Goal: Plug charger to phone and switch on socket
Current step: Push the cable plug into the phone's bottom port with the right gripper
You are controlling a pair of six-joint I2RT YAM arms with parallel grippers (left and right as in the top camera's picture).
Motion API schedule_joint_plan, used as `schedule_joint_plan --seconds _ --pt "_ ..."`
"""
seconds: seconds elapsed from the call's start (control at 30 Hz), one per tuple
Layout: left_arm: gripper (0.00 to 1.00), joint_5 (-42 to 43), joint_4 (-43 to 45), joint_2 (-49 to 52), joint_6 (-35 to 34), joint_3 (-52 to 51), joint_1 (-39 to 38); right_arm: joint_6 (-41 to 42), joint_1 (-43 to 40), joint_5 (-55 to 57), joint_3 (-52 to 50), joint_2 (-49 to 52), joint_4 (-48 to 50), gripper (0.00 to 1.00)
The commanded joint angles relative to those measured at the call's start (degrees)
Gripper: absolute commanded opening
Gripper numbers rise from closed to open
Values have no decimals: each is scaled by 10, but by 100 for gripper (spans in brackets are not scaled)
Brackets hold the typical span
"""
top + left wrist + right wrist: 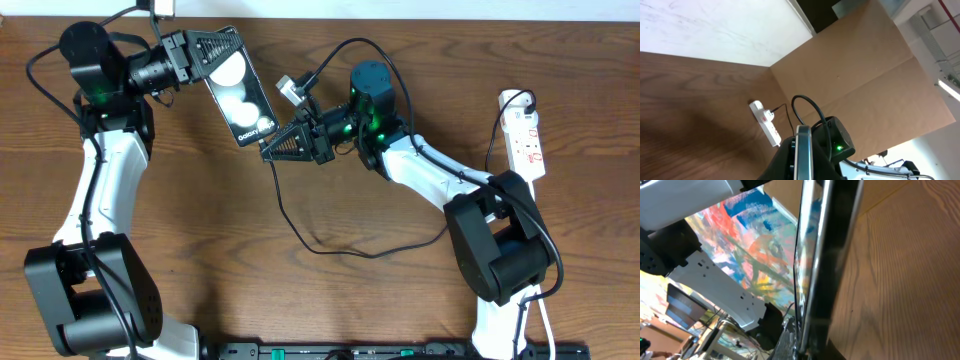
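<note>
Phone (238, 100): slim black slab with a glossy screen, round white reflections, white text at near end. Clamped in left hand (222, 62), set diagonal.
Charger (340, 252): thin black cable looping over bench (200, 220), free end up at right hand (272, 155), beside the phone's near end.
Socket (526, 135): white strip at far right, white plug at its far end.

Phone (240, 98) far left of centre, socket (527, 140) at the far right edge.
There's the phone in the left gripper (225, 50); the right gripper (272, 150) sits just right of its near end, the cable (330, 252) looping nearward from that tip across the table (400, 310), socket well apart beyond it.
</note>
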Motion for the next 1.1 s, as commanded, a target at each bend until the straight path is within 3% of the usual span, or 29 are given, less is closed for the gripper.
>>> schedule_joint_plan --seconds 0.0,1.07 --pt "7 17 3 -5 14 7 -3 2 5 17 1 6 7 1" --pt "8 52 3 -5 31 2 -3 35 0 111 1 6 15 1"
